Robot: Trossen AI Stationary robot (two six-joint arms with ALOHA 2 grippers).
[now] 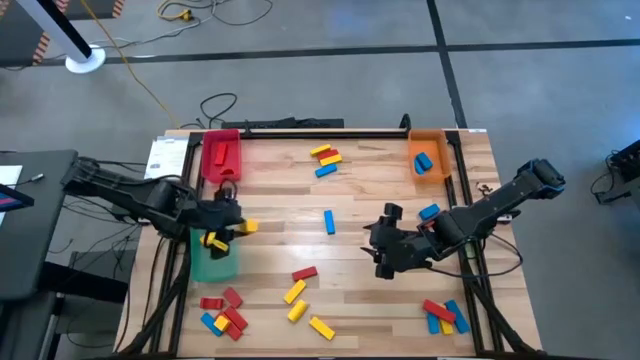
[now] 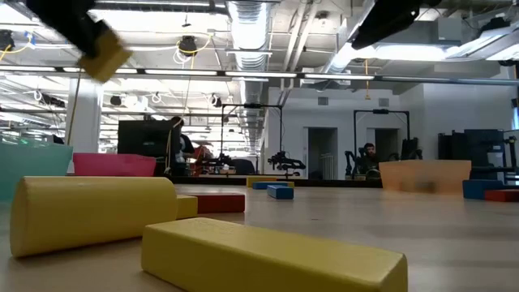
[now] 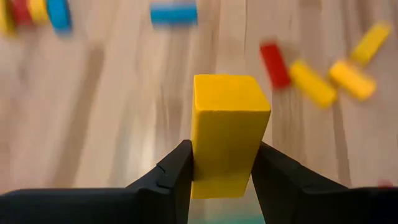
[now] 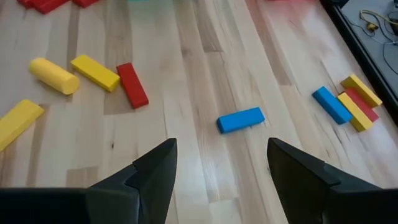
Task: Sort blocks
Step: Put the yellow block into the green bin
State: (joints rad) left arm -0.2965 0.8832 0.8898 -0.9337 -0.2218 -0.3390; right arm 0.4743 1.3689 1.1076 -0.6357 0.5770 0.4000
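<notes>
The left arm reaches in from the table's nine o'clock edge, and the left gripper (image 1: 228, 224) hangs over the green tray (image 1: 212, 262) with its jaws pinching a yellow block (image 3: 227, 134) by its sides; the block sticks out forward between the dark fingers (image 3: 176, 176). Another yellow block (image 1: 215, 242) lies in the green tray just beneath.

The right arm comes in from three o'clock, bent low across the table, and the right gripper (image 4: 219, 167) hovers near the centre with its jaws spread and nothing between them. A single blue block (image 4: 240, 119) lies on the wood ahead of it, toward the table's middle.

The red tray (image 1: 221, 157) at eleven o'clock holds a red block (image 1: 223, 154); the orange tray (image 1: 428, 154) at one o'clock holds two blue blocks (image 1: 424, 161). Loose blocks lie in clusters at twelve o'clock, seven o'clock, six o'clock and five o'clock.
</notes>
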